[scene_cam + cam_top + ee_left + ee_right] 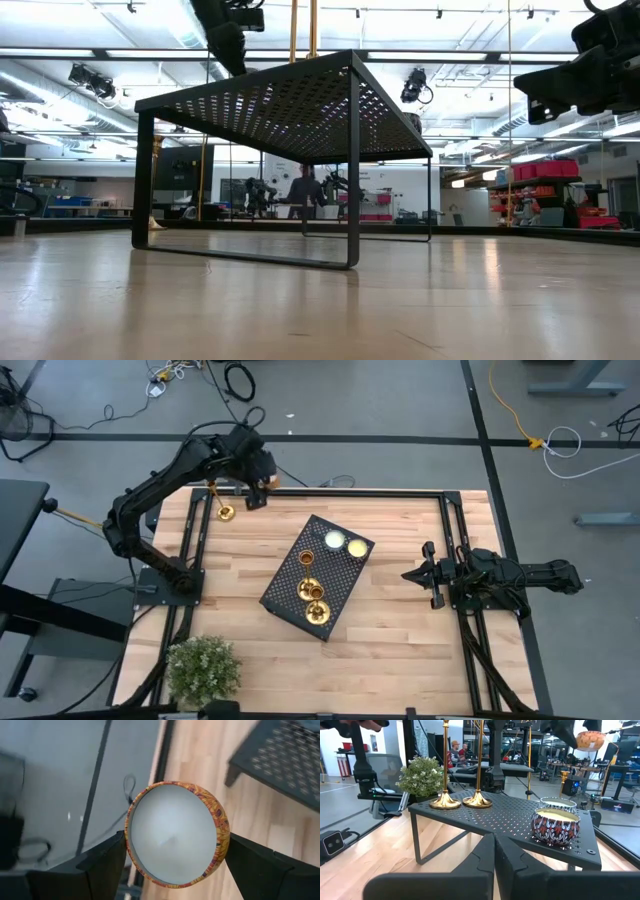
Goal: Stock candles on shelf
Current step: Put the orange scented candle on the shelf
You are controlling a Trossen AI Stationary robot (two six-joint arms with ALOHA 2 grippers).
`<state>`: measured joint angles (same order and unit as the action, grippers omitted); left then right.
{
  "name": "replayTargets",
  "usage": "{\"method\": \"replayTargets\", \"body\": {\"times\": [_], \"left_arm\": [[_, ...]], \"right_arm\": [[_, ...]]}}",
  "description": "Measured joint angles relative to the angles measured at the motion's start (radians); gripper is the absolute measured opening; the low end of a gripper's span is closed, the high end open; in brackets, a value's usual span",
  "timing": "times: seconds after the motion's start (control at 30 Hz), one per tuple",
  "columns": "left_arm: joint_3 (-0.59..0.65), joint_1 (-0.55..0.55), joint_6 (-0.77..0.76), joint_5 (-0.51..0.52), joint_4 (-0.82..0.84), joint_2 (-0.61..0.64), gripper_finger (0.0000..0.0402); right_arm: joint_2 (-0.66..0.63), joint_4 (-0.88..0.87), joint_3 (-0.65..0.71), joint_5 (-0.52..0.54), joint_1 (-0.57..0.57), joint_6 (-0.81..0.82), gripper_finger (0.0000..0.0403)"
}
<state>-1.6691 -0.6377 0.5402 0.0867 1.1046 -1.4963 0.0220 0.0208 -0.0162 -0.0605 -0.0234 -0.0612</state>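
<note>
Overhead, the left gripper (257, 485) clamps a candle tin (176, 839), hiding its sides; right gripper (412, 573) together.

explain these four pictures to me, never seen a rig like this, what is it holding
It is a robot with two dark arms at a wooden table. One camera looks down from above, one sits at table level, and one rides on each wrist. A black mesh shelf carries gold candlesticks and two candle tins. Another candlestick and a plant stand on the table. The left arm's fingers hold a patterned candle tin. The right arm's fingers are shut and empty.
</note>
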Motion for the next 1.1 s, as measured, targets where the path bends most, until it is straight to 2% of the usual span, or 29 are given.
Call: {"method": "replayTargets", "body": {"times": [0.23,0.53,0.83,1.1], "left_arm": [[0.032,0.030,0.259,-0.057,-0.029,-0.010,0.0319],[0.184,0.080,0.403,-0.067,-0.202,-0.011,0.0319],[0.324,0.126,0.440,-0.124,-0.431,-0.011,0.0319],[0.389,0.141,0.441,-0.242,-0.493,-0.011,0.0319]], "right_arm": [[0.000,0.000,0.000,0.000,0.000,0.000,0.0006],[0.000,0.000,0.000,0.000,0.000,0.000,0.0006],[0.000,0.000,0.000,0.000,0.000,0.000,0.0006],[0.000,0.000,0.000,0.000,0.000,0.000,0.0006]]}}
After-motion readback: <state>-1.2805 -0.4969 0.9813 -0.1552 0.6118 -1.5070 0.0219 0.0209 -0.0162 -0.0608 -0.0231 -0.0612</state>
